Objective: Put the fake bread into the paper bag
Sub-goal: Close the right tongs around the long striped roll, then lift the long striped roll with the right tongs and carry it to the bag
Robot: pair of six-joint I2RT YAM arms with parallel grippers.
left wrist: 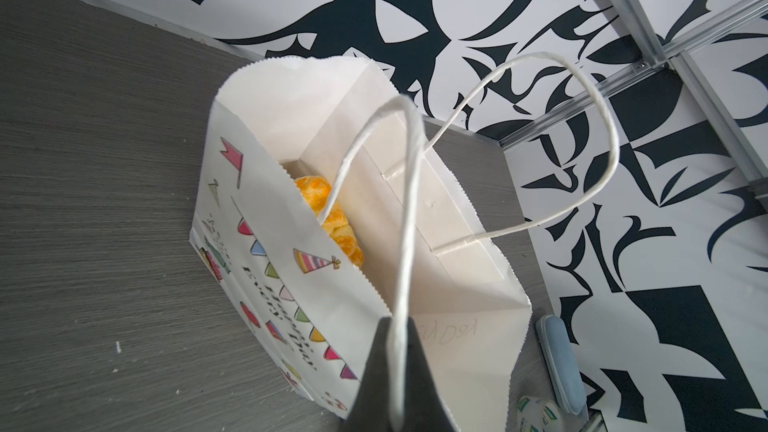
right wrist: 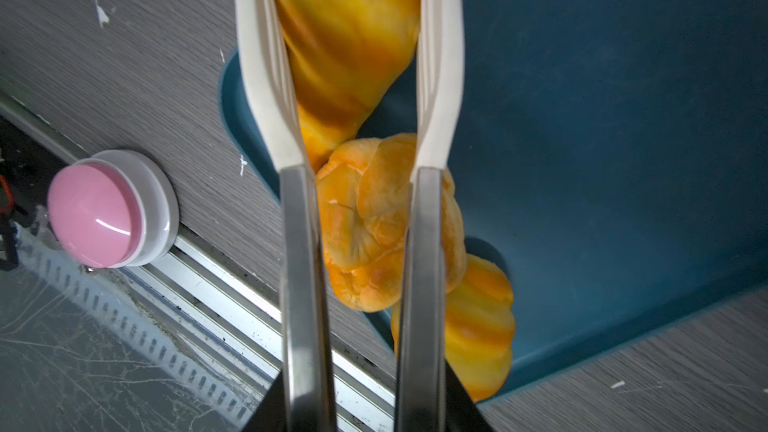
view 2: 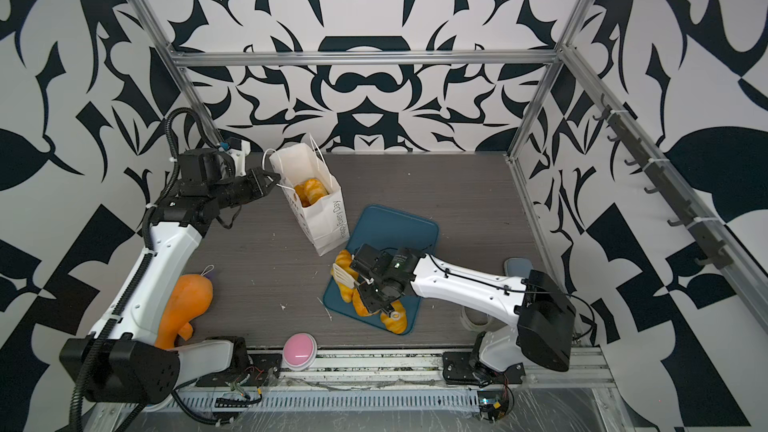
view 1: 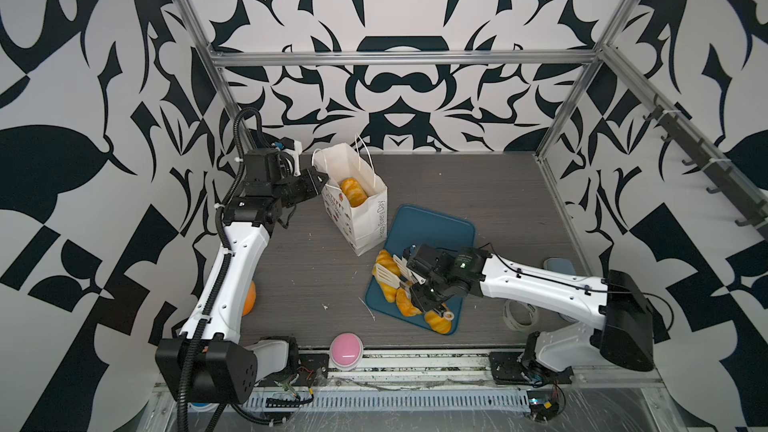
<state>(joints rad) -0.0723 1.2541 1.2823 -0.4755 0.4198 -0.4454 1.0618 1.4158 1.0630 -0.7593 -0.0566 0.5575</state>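
Observation:
The paper bag (view 1: 361, 218) (view 2: 322, 218) (left wrist: 266, 268) stands open at the back left of the table, with fake bread (view 1: 353, 192) (view 2: 309, 192) (left wrist: 332, 218) lying inside. My left gripper (view 1: 322, 178) (view 2: 272, 180) (left wrist: 397, 367) is shut on its near cord handle (left wrist: 405, 222). My right gripper (view 1: 424, 292) (view 2: 374, 288) (right wrist: 365, 409) is shut on tongs (right wrist: 299, 243), whose white slotted ends (view 1: 388, 274) (right wrist: 266, 76) sit against both sides of a long striped loaf (right wrist: 345, 35). A round bun (right wrist: 374, 222) and a croissant (right wrist: 478, 326) (view 1: 438, 322) lie below them.
The breads rest on a blue tray (view 1: 436, 234) (view 2: 399, 230) (right wrist: 623, 160) next to the bag. A pink button (view 1: 346, 350) (right wrist: 93, 214) sits at the front edge. An orange toy (view 2: 185, 305) lies under the left arm. A tape roll (view 1: 519, 315) and a grey-blue pad (view 1: 559, 265) lie at the right.

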